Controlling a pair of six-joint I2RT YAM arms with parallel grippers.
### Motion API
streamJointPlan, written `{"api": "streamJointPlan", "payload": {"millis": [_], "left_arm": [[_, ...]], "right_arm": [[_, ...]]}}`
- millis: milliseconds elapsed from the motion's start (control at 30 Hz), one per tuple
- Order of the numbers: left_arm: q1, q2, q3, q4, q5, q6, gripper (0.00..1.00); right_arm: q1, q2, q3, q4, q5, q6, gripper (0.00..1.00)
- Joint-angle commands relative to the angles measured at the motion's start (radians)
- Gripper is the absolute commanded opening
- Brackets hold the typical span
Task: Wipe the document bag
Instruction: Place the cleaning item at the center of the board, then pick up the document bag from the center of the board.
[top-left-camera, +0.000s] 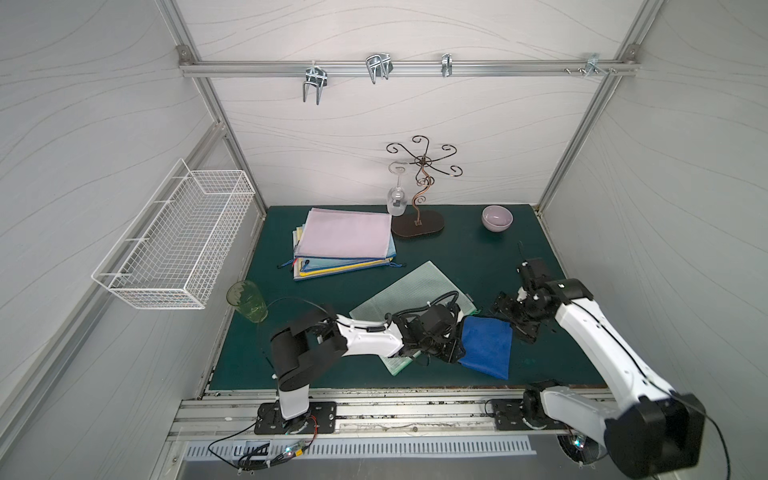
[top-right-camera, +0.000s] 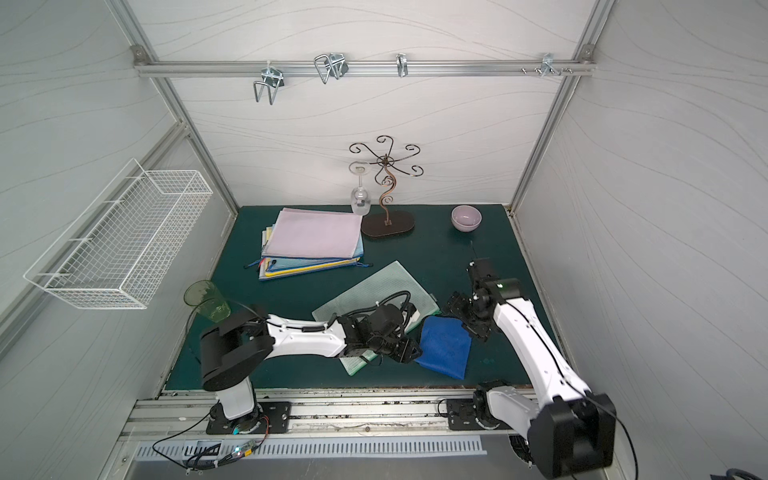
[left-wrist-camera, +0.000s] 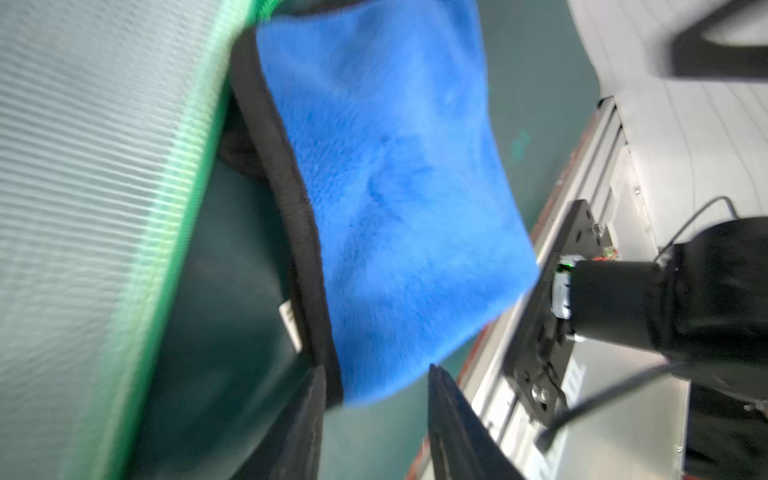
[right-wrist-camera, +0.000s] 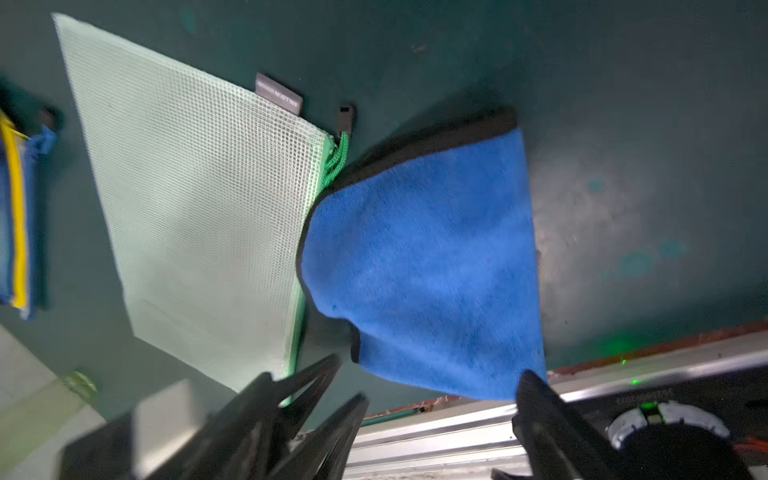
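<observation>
Bag (top-left-camera: 415, 286), green mesh: flat on worktop (top-left-camera: 478, 249). Cloth (top-left-camera: 488, 347), blue: beside it, touching. Left gripper (left-wrist-camera: 376, 368), right gripper (right-wrist-camera: 430, 365): both apart, near cloth's edges.

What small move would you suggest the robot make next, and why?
Probably lower the right gripper and close it on the blue cloth: its jaws stand open well above the cloth, and the cloth lies on the mat beside the green document bag, not across it.
</observation>
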Motion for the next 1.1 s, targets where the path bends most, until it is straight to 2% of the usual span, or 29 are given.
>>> {"api": "streamJointPlan", "payload": {"millis": [0,100,200,267,367,600,700,767,867,1067], "left_arm": [[0.031,-0.103,0.012,-0.058,-0.056,0.052,0.5],[0.074,-0.139,-0.013,-0.076,-0.028,0.024,0.51],[0.117,-0.149,-0.041,-0.109,-0.065,-0.018,0.51],[0.163,-0.127,-0.053,-0.11,-0.044,-0.056,0.5],[0.2,-0.073,-0.032,-0.139,-0.037,-0.062,0.49],[0.25,0.058,0.017,-0.178,-0.05,-0.103,0.47],[0.27,0.114,0.035,-0.233,-0.077,-0.127,0.46],[0.286,0.138,0.032,-0.25,-0.079,-0.147,0.46],[0.305,0.158,0.021,-0.258,-0.077,-0.155,0.45],[0.316,0.182,0.014,-0.256,-0.071,-0.155,0.43]], "right_arm": [[-0.005,0.115,0.042,0.157,-0.015,-0.115,0.68],[-0.006,0.229,0.076,0.236,-0.038,-0.161,0.52],[-0.006,0.332,0.103,0.306,-0.052,-0.194,0.47],[-0.006,0.394,0.111,0.369,-0.067,-0.221,0.47],[-0.017,0.48,0.131,0.422,-0.083,-0.265,0.54],[-0.05,0.587,0.111,0.515,-0.151,-0.326,0.55],[-0.04,0.596,0.084,0.532,-0.22,-0.35,0.51],[-0.031,0.6,0.074,0.532,-0.318,-0.364,0.5],[-0.001,0.624,0.065,0.5,-0.367,-0.378,0.51],[0.012,0.626,0.009,0.578,-0.555,-0.37,0.49]]}}
